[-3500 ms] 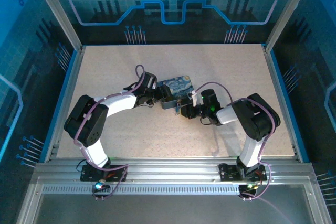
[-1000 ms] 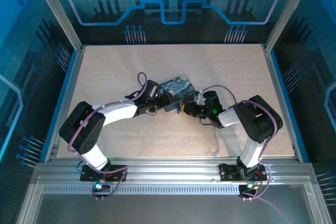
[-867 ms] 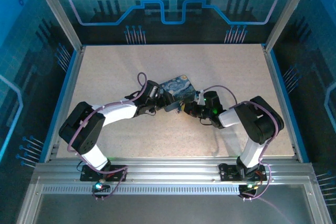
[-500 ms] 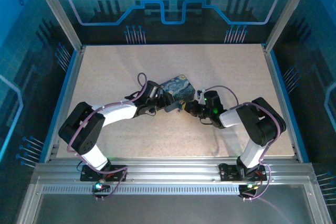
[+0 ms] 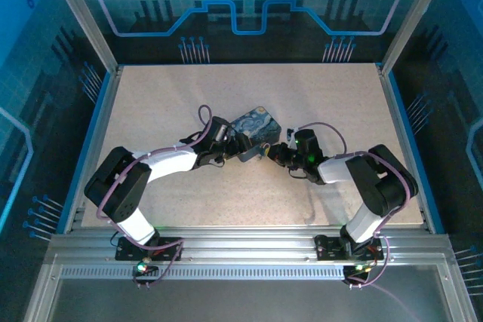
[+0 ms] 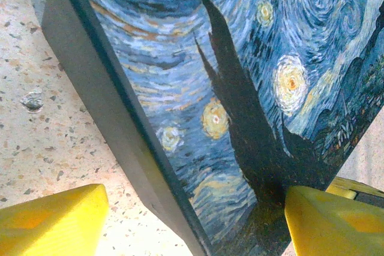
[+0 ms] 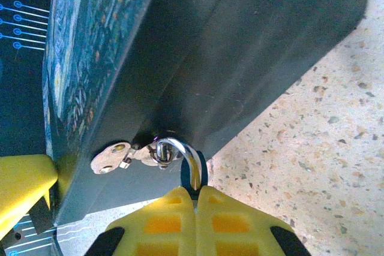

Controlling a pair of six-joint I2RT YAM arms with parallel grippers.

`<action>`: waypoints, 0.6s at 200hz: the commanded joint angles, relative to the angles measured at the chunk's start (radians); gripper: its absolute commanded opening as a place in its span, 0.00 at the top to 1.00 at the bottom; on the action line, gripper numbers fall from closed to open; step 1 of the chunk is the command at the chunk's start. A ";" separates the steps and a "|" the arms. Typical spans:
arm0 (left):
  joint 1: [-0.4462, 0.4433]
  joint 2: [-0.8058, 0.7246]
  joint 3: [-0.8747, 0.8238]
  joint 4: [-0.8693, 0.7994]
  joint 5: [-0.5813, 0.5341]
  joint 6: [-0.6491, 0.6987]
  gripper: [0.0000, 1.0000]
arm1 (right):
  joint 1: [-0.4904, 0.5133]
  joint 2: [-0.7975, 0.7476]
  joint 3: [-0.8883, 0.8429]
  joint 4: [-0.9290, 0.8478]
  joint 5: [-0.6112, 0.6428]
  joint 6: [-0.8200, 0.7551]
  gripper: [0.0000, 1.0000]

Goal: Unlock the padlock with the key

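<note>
Padlock (image 7: pixel 192 169) is clamped lengthwise in the right tool (image 7: pixel 197 195), shackle pointed at the painted box (image 7: pixel 240 58); the left tool (image 6: pixel 192 223) is spread astride that box.

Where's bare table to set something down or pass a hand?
Bare speckled tabletop: far strip between the dark box with the swirl painting and back wall; left patch between left arm and blue side rail; right patch outside right arm; near band along the aluminium rail. Crowded: centre, where left claw, open, and right claw, shut on the small blue padlock, meet the box.
</note>
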 commanded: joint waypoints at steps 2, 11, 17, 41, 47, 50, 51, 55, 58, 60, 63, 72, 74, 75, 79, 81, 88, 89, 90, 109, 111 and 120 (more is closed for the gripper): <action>-0.005 -0.005 -0.023 -0.043 -0.004 0.002 0.21 | -0.014 -0.010 0.011 -0.013 0.018 0.011 1.00; -0.004 -0.006 -0.026 -0.043 -0.006 0.004 0.20 | -0.016 -0.008 0.011 -0.013 0.021 0.011 1.00; -0.005 -0.008 -0.026 -0.043 -0.007 0.003 0.21 | -0.017 -0.004 0.012 -0.013 0.022 0.011 1.00; -0.005 -0.003 -0.024 -0.047 -0.006 0.010 0.20 | -0.019 0.011 0.026 -0.008 0.012 0.012 1.00; -0.004 -0.001 -0.024 -0.047 -0.006 0.011 0.20 | -0.018 0.014 0.028 -0.010 0.011 0.012 1.00; -0.005 0.001 -0.022 -0.047 -0.004 0.011 0.20 | -0.017 0.015 0.031 -0.014 0.011 0.011 1.00; -0.005 0.001 -0.021 -0.047 -0.004 0.010 0.20 | -0.017 0.016 0.032 -0.015 0.011 0.011 1.00; -0.005 0.003 -0.021 -0.047 -0.003 0.011 0.20 | -0.018 0.017 0.034 -0.023 0.011 0.010 1.00; -0.005 0.004 -0.020 -0.047 -0.003 0.012 0.20 | -0.018 0.017 0.038 -0.030 0.011 0.009 1.00; -0.005 0.005 -0.020 -0.046 -0.003 0.012 0.20 | -0.017 0.017 0.039 -0.035 0.012 0.008 1.00; -0.004 0.007 -0.020 -0.046 -0.003 0.012 0.20 | -0.017 0.017 0.041 -0.041 0.014 0.006 1.00; -0.006 0.009 -0.020 -0.046 -0.005 0.013 0.20 | -0.015 0.017 0.051 -0.068 0.020 0.001 1.00; -0.006 0.010 -0.020 -0.047 -0.006 0.012 0.20 | -0.015 0.017 0.052 -0.073 0.022 0.000 1.00; -0.007 0.009 -0.020 -0.047 -0.006 0.013 0.20 | -0.015 0.016 0.053 -0.077 0.023 -0.001 1.00; -0.009 0.010 -0.019 -0.047 -0.007 0.013 0.20 | -0.014 0.017 0.056 -0.087 0.025 -0.003 1.00; -0.010 0.010 -0.019 -0.048 -0.008 0.013 0.20 | -0.014 0.017 0.059 -0.092 0.026 -0.005 1.00; -0.012 0.012 -0.018 -0.049 -0.011 0.015 0.20 | -0.013 0.017 0.068 -0.109 0.028 -0.010 1.00; -0.013 0.012 -0.019 -0.048 -0.011 0.014 0.20 | -0.013 0.017 0.069 -0.110 0.028 -0.010 1.00; -0.013 0.012 -0.019 -0.048 -0.012 0.014 0.20 | -0.013 0.017 0.071 -0.113 0.028 -0.011 1.00; -0.018 0.015 -0.019 -0.047 -0.018 0.017 0.20 | -0.011 0.021 0.094 -0.142 0.030 -0.014 1.00; -0.018 0.015 -0.019 -0.047 -0.018 0.018 0.20 | -0.011 0.022 0.095 -0.146 0.032 -0.014 1.00; -0.020 0.015 -0.018 -0.048 -0.022 0.021 0.20 | -0.012 0.022 0.103 -0.162 0.041 -0.014 1.00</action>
